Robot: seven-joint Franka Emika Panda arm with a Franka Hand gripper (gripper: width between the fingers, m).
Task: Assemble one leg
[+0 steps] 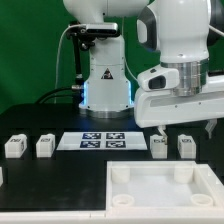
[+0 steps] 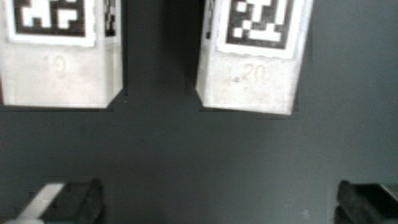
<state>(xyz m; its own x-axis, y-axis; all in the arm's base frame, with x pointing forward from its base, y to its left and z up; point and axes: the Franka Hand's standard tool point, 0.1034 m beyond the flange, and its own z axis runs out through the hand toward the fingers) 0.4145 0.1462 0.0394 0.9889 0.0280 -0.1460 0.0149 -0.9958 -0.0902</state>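
Observation:
Two white legs with marker tags lie side by side on the dark table at the exterior view's right, one [image 1: 159,146] next to the other [image 1: 186,146]. Both show in the wrist view, one leg [image 2: 59,58] and its neighbour [image 2: 254,55]. My gripper [image 1: 186,126] hangs above these two legs, open and empty. In the wrist view the gripper [image 2: 217,204] has its fingertips [image 2: 68,202] wide apart with only bare table between them. Two more legs lie at the exterior view's left, one [image 1: 14,146] beside the other [image 1: 44,146].
The large white square tabletop [image 1: 150,200] with round corner sockets lies at the front right. The marker board [image 1: 103,140] lies flat in the middle, in front of the robot base [image 1: 105,85].

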